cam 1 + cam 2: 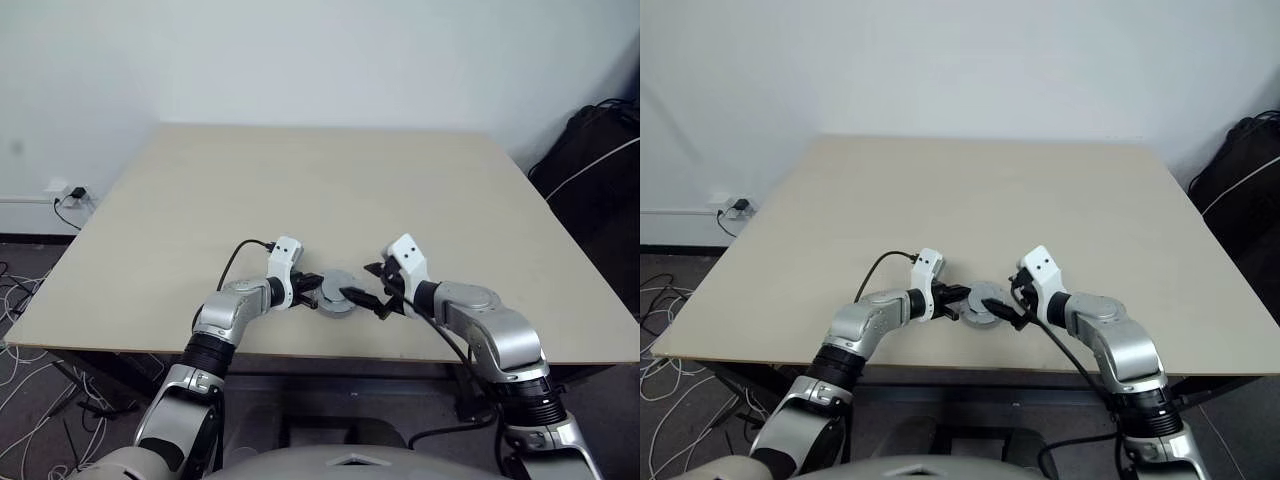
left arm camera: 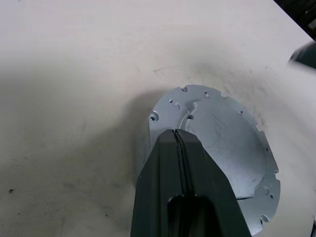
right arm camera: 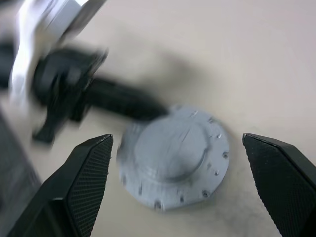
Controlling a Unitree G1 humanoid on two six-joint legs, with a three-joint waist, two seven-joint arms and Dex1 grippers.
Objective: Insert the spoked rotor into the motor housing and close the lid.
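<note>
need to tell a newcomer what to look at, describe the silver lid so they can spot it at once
On the beige table, look at the near edge, between the two robot arms. The lid is a round silver-grey metal cap with a raised centre and small holes around its notched rim, sitting on top of the motor housing.

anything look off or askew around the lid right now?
Nothing stands out. The lid sits flat on the motor housing near the table's front edge, with no visible gap or tilt. The left hand is shut, its fingers pressed against the lid's edge. The right hand is open, its fingers either side of the lid, apart from it.
</note>
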